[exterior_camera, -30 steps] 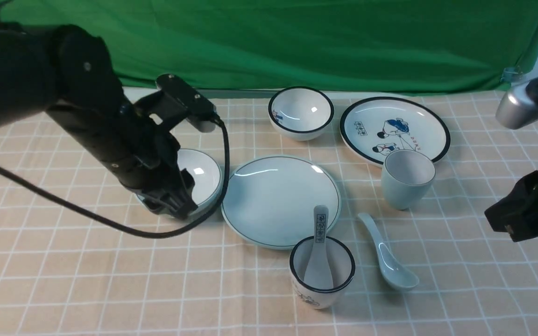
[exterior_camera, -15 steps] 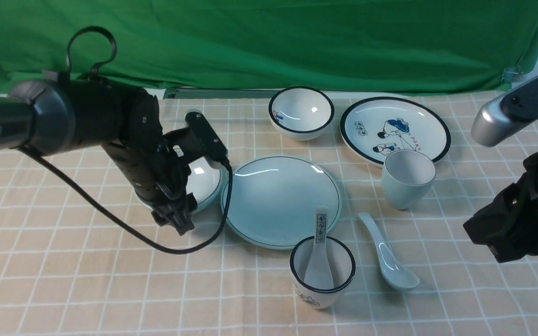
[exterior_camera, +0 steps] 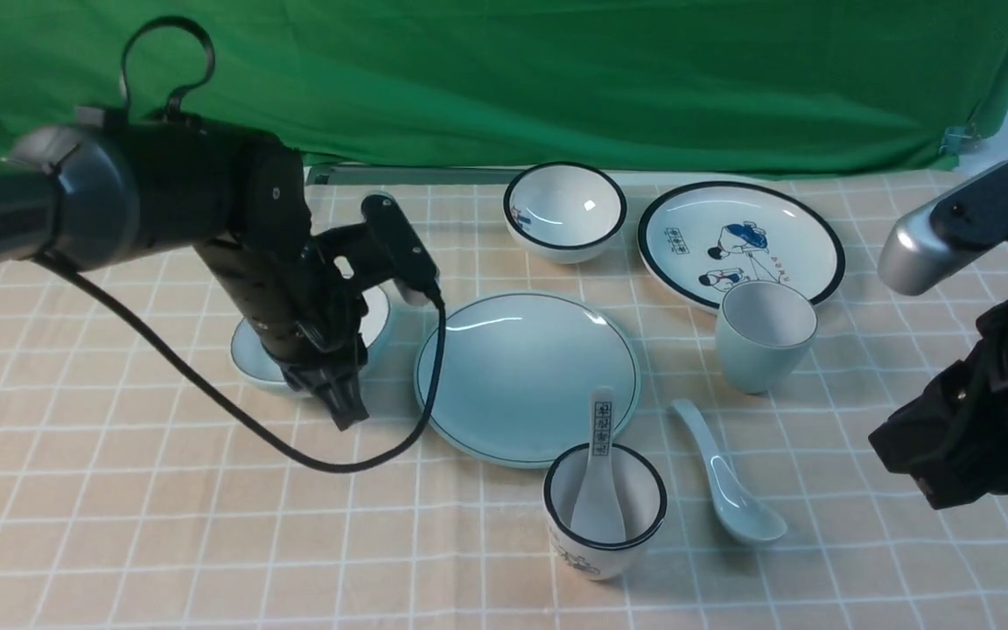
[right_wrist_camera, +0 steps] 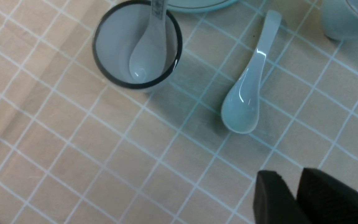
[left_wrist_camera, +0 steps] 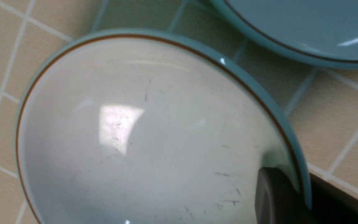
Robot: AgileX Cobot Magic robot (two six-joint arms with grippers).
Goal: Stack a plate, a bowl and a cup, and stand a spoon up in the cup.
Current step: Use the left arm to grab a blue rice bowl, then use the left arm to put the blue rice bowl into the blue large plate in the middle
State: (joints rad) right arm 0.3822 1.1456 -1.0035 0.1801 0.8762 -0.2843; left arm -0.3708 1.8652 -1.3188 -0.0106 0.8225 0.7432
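Checked tablecloth (exterior_camera: 163,525) beneath bowl (exterior_camera: 259,357), plate (exterior_camera: 526,376), cup (exterior_camera: 762,337)

The plate (exterior_camera: 528,378) and spoon (exterior_camera: 727,481) look smooth, glossy and ceramic-like — bright highlights on both. The bowl (left_wrist_camera: 154,130) shines inside, finely scuffed. The backdrop (exterior_camera: 556,79) is creased green cloth — softly sheened.
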